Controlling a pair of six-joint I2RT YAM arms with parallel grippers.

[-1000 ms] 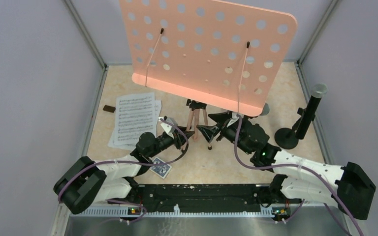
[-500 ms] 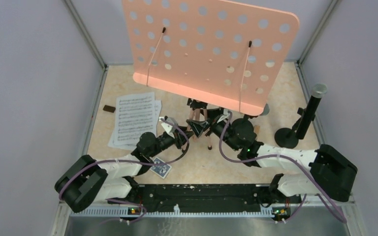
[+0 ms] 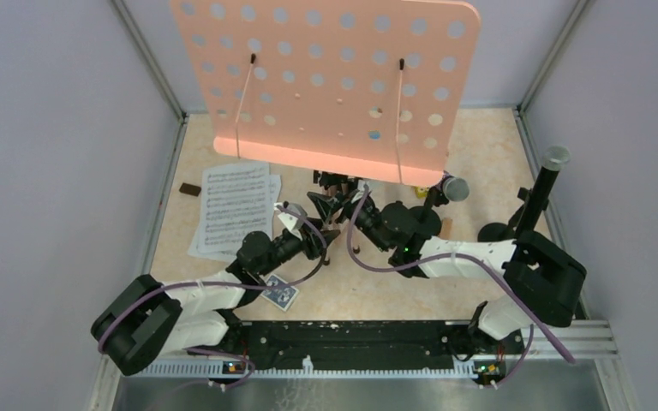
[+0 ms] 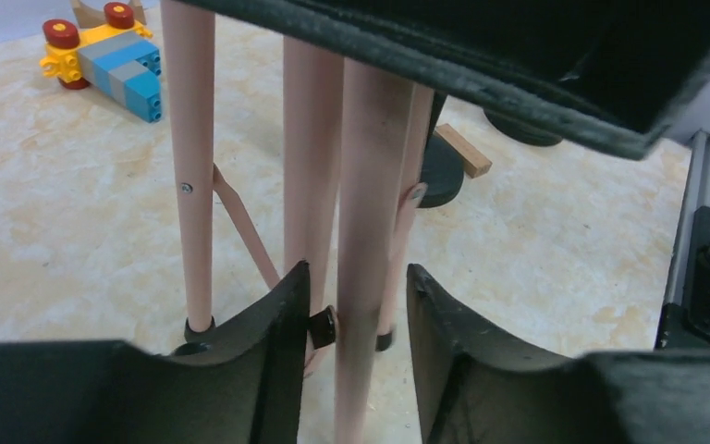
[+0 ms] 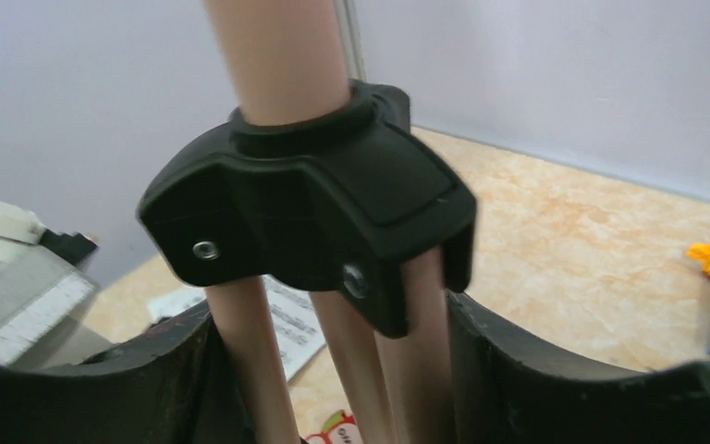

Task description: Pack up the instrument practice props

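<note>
A beige marbled tabletop (image 3: 480,145) is enclosed by pale lilac walls (image 3: 51,128). Near its middle, a salmon-pink perforated music rack (image 3: 326,81) is carried on tripod legs (image 4: 370,185). One leg is straddled by the left gripper (image 4: 358,273), with narrow gaps either side. Under the black collar (image 5: 314,208) the legs are clamped by the fingers of the right gripper (image 5: 330,310). White sheet-music pages (image 3: 236,205) beside the rack are seen fully only from above. A blue-and-yellow block toy car (image 4: 106,55) behind the legs, plain in the left wrist view, is mostly hidden from above. The rack's top edge is cut off.

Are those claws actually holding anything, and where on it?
The right gripper seems to clamp the music rack by its legs, just under the black hub. The left gripper only straddles one leg.
</note>
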